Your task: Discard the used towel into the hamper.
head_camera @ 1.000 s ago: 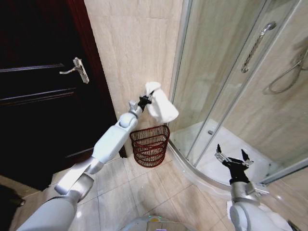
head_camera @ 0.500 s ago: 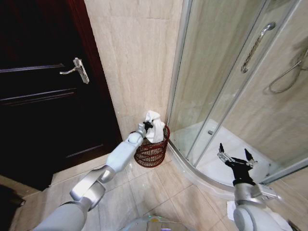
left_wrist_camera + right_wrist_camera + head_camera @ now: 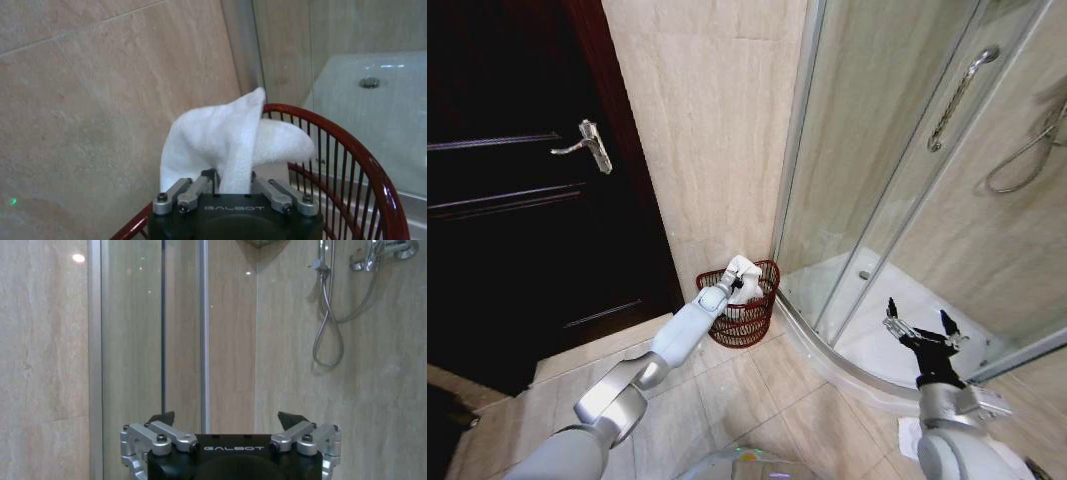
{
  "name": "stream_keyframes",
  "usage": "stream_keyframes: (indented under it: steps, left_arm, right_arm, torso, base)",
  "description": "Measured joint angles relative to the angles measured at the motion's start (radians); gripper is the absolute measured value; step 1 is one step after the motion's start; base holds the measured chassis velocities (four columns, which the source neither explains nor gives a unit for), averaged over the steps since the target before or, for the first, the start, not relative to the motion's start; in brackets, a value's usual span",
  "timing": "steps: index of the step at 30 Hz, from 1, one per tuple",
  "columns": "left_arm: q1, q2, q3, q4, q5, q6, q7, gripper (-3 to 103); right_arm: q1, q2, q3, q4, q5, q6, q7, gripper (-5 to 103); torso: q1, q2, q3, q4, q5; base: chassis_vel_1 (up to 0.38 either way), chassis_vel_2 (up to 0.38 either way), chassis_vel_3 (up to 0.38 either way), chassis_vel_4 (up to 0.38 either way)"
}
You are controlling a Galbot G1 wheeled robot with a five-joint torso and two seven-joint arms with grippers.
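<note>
The left arm reaches out and down toward the corner where the tiled wall point(image 3: 717, 110) meets the glass shower enclosure point(image 3: 877, 170). There, on the floor point(image 3: 757, 390), stands the hamper point(image 3: 752, 318), a small round reddish-brown basket of thin slats, just beside the raised curb of the shower tray point(image 3: 897, 320). The left gripper point(image 3: 730, 284) sits right at the hamper's rim, on the side nearer the dark door point(image 3: 517, 190), and it pinches the white towel point(image 3: 745, 280). In the left wrist view the towel point(image 3: 227, 137) rises out from between the fingers and flops over in a soft fold toward the curved red rim of the hamper point(image 3: 347, 150); the left gripper point(image 3: 230, 187) is starting to open on the cloth. From the head view the towel appears to be partly down inside the mouth of the hamper, though I cannot quite tell whether it touches the slats.

The right arm waits off to the side, well apart from the hamper, its right gripper point(image 3: 924, 330) held up in front of the shower tray with fingers spread wide and nothing between them. The right wrist view shows the right gripper point(image 3: 227, 421) facing the glass panel, with a shower hose point(image 3: 330, 305) hanging on the wall behind.
</note>
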Motion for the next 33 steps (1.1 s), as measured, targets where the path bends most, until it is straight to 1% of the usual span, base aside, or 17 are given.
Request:
stream_keyframes:
  steps: [1, 3, 5, 6, 7, 8, 13, 15, 16, 17, 19, 21, 24, 25, 29, 30, 33]
  left_arm:
    - [-0.003, -0.001, -0.003, -0.014, -0.004, 0.027, -0.005, 30]
    - [-0.005, 0.002, -0.006, -0.03, -0.008, 0.049, -0.004, 30]
    - [-0.007, 0.012, -0.009, -0.071, -0.012, 0.104, 0.007, 40]
    - [-0.007, 0.012, -0.009, -0.071, -0.012, 0.104, 0.007, 40]
    - [-0.008, 0.02, -0.009, -0.093, -0.014, 0.136, 0.008, 51]
    - [-0.008, 0.026, -0.008, -0.107, -0.016, 0.155, 0.004, 51]
    - [-0.006, 0.04, -0.007, -0.144, -0.027, 0.187, -0.003, 68]
    - [-0.002, 0.054, -0.007, -0.183, -0.033, 0.236, 0.013, 78]
    - [-0.001, 0.06, -0.008, -0.201, -0.035, 0.262, 0.023, 78]
    - [-0.001, 0.06, -0.008, -0.201, -0.035, 0.262, 0.023, 78]
    - [0.004, 0.069, -0.014, -0.229, -0.052, 0.279, 0.021, 90]
    - [0.01, 0.071, -0.021, -0.243, -0.072, 0.256, 0.001, 95]
    - [0.061, 0.086, -0.062, -0.32, -0.139, 0.1, -0.088, 100]
    - [0.061, 0.086, -0.062, -0.32, -0.139, 0.1, -0.088, 100]
    - [0.251, 0.145, -0.206, -0.617, -0.198, 0.005, -0.199, 100]
    - [0.251, 0.145, -0.206, -0.617, -0.198, 0.005, -0.199, 100]
    - [0.446, 0.175, -0.34, -0.783, -0.177, -0.056, -0.252, 100]
  right_arm:
    - [0.0, -0.001, 0.0, -0.001, 0.0, 0.0, 0.0, 100]
    - [-0.001, -0.001, 0.0, -0.003, 0.001, 0.0, 0.0, 100]
    - [0.0, -0.001, -0.001, -0.007, 0.001, 0.0, 0.0, 100]
    - [0.0, -0.001, -0.001, -0.007, 0.001, 0.0, 0.0, 100]
    - [0.0, 0.0, -0.003, -0.008, 0.001, 0.0, 0.001, 100]
    - [0.0, 0.002, -0.005, -0.008, 0.001, 0.0, 0.001, 100]
    - [0.002, 0.003, -0.01, -0.008, 0.0, -0.002, 0.001, 100]
    - [0.003, 0.004, -0.016, -0.006, -0.001, -0.004, 0.003, 100]
    - [0.004, 0.004, -0.019, -0.004, -0.002, -0.005, 0.005, 100]
    - [0.004, 0.004, -0.019, -0.004, -0.002, -0.005, 0.005, 100]
    - [0.004, 0.004, -0.022, 0.002, -0.003, -0.006, 0.009, 100]
    - [0.002, 0.004, -0.022, 0.005, -0.003, -0.006, 0.01, 100]
    - [-0.006, 0.003, -0.023, 0.013, -0.001, -0.006, 0.01, 100]
    - [-0.006, 0.003, -0.023, 0.013, -0.001, -0.006, 0.01, 100]
    - [-0.006, -0.014, -0.033, 0.023, 0.01, -0.025, 0.006, 100]
    - [-0.006, -0.014, -0.033, 0.023, 0.01, -0.025, 0.006, 100]
    - [0.0, -0.027, -0.039, 0.024, 0.016, -0.04, 0.004, 100]
  torso:
    - [0.0, 0.0, 0.0, -0.0001, 0.0]
    - [0.0, 0.0, 0.0, -0.0001, 0.0]
    - [0.0, 0.0, 0.0, -0.0001, 0.0]
    - [0.0, 0.0, 0.0, -0.0001, 0.0]
    - [0.0, 0.0, 0.0, -0.0001, 0.0001]
    - [0.0, 0.0, 0.0, 0.0, 0.0001]
    - [0.0, 0.0, 0.0, -0.0001, 0.0]
    - [0.0, 0.0, 0.0, -0.0001, -0.0002]
    - [0.0, 0.0, 0.0, 0.0001, -0.0001]
    - [0.0, 0.0, 0.0, 0.0001, -0.0001]
    - [0.0, 0.0, 0.0, 0.0, 0.0]
    - [0.0, 0.0, 0.0, -0.0001, -0.0001]
    - [0.0, 0.0, 0.0, -0.0003, -0.0004]
    - [0.0, 0.0, 0.0, -0.0003, -0.0004]
    - [0.0, 0.0, 0.0, -0.0003, -0.0003]
    - [0.0, 0.0, 0.0, -0.0003, -0.0003]
    - [0.0, 0.0, 0.0, 0.0, -0.0004]
  base:
    - [0.0, 0.0, 0.0, 0.0]
    - [0.0, 0.0, 0.0, 0.0]
    - [0.0, 0.0, 0.0, 0.0]
    - [0.0, 0.0, 0.0, 0.0]
    - [0.0, 0.0, 0.0, 0.0]
    - [0.0, 0.0, 0.0, 0.0]
    - [0.0, 0.0, 0.0, 0.0]
    - [0.0, 0.0, 0.0, 0.0]
    - [0.0, 0.0, 0.0, 0.0]
    - [0.0, 0.0, 0.0, 0.0]
    - [0.0, 0.0, 0.0, 0.0]
    - [0.0, 0.0, 0.0, 0.0]
    - [0.0, 0.0, 0.0, 0.0]
    - [0.0, 0.0, 0.0, 0.0]
    - [0.0, 0.0, 0.0, 0.0]
    - [0.0, 0.0, 0.0, 0.0]
    - [0.0, 0.0, 0.0, 0.0]
